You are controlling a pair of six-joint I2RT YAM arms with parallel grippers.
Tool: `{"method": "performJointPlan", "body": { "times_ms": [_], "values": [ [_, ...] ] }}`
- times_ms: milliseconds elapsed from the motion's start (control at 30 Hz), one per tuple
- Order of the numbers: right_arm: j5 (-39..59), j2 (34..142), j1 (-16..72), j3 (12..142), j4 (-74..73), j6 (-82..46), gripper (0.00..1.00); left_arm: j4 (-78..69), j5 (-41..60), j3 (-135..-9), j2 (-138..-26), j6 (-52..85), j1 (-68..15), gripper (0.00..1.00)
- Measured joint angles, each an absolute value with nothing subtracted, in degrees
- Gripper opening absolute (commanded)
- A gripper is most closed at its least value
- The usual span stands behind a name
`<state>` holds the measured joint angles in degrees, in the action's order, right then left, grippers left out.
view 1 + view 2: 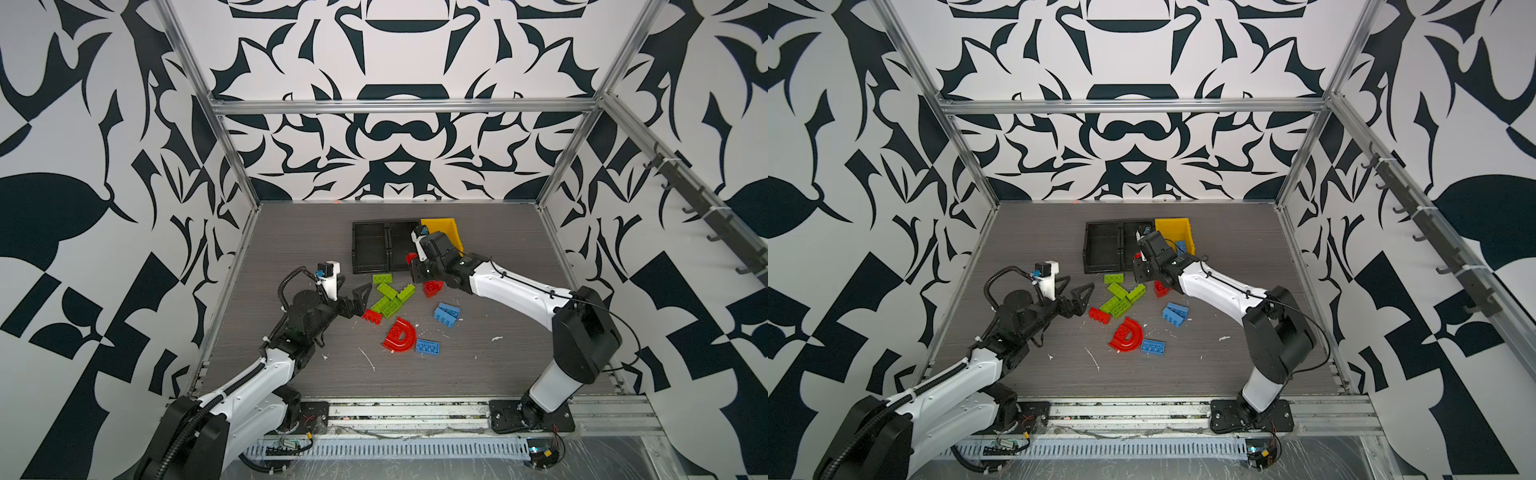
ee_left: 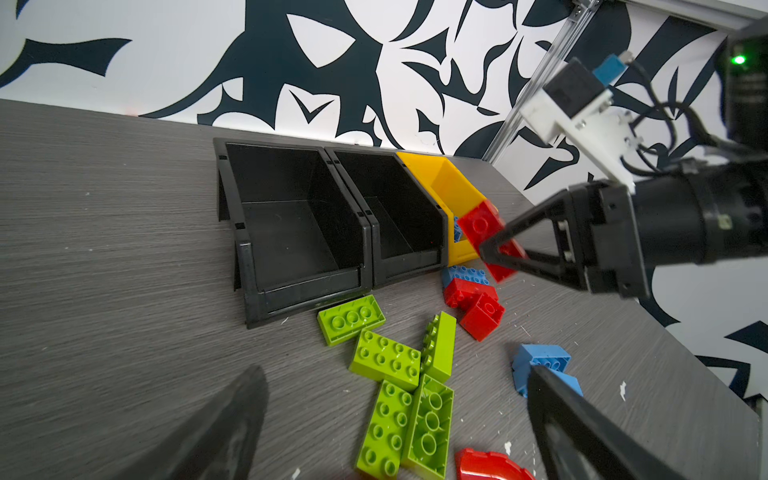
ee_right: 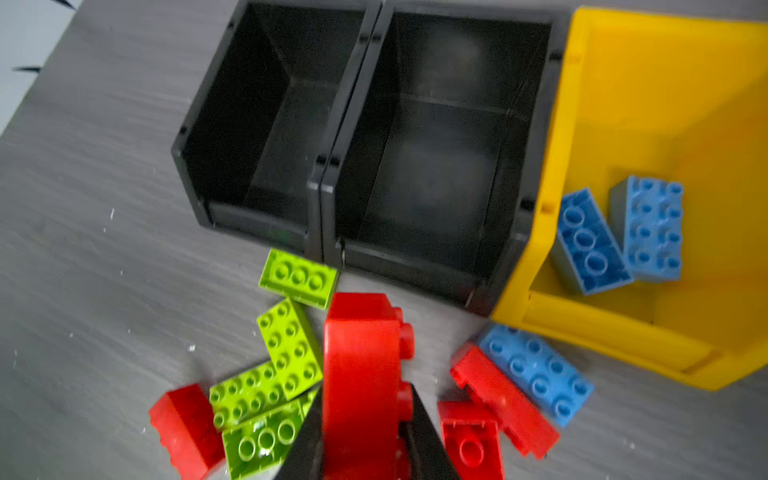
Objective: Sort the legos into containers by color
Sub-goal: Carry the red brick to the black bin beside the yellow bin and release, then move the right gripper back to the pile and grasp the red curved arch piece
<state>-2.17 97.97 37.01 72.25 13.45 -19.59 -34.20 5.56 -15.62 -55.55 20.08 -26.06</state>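
- In a top view, my right gripper [image 1: 412,266] is clamped on a red brick [image 1: 410,258], which is lifted off the table [image 1: 291,232]. It sits just at the open front of the middle black bin [image 1: 398,245], and the yellow bin [image 1: 446,228] is the next one over on the right.
- Also in the top views, my left gripper [image 1: 1081,297] has its jaws wide apart and holds nothing. It hangs beside the green bricks [image 1: 1119,297], well apart from the bins. I judge the right arm to be clearly the nearer one for the drop.
- In the left wrist view, the right gripper's [image 2: 492,249] black fingers pinch the red brick [image 2: 478,224] across its narrow width. The brick is tilted, with its long axis slanting up toward the bins. From this angle it overlaps the yellow bin's [image 2: 453,187] front, but I can't tell the depth here. The middle black bin [image 2: 399,199] looks empty.
- In the right wrist view, the red brick [image 3: 357,353] fills the gap between my jaws. Its long axis points away from the camera, almost straight at the front lip of the middle black bin [image 3: 436,257].
- The same view shows two blue bricks [image 3: 594,241] already in the yellow bin [image 3: 623,83], so I read the black bin as the place for red.
- As I judge it, the move turns on going forward along the brick's own axis and over that lip, without drifting sideways toward yellow.
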Motion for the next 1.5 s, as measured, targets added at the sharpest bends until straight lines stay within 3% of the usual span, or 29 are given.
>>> {"method": "performJointPlan", "body": {
  "times_ms": [400,700,767,867,967,1200,1500],
  "values": [
    [0.3,114.7,32.4,87.4,13.1,-16.5,0.19,-33.1,4.3,-15.6,-53.7,19.9,-26.1,1.00],
    [1.1,119.5,31.9,91.1,13.6,-16.3,0.23,-32.8,4.1,-15.6,-53.5,19.9,-26.1,1.00],
    [1.1,119.7,31.8,91.2,14.0,-16.3,0.28,-32.7,4.1,-15.6,-53.5,19.9,-26.1,1.00],
    [1.3,119.9,31.7,91.9,14.9,-16.4,0.44,-32.7,4.1,-15.6,-53.5,19.9,-26.1,1.00],
    [1.3,119.9,31.6,92.8,15.6,-16.2,0.50,-32.7,4.1,-15.6,-53.8,19.9,-26.1,1.00],
    [1.6,115.0,32.0,90.3,17.0,-15.6,0.54,-32.7,4.1,-15.6,-53.8,19.9,-26.1,1.00],
    [3.4,96.0,40.1,72.1,19.8,-15.4,0.55,-32.7,3.6,-15.6,-53.2,19.9,-26.1,1.00]
  ]
}}
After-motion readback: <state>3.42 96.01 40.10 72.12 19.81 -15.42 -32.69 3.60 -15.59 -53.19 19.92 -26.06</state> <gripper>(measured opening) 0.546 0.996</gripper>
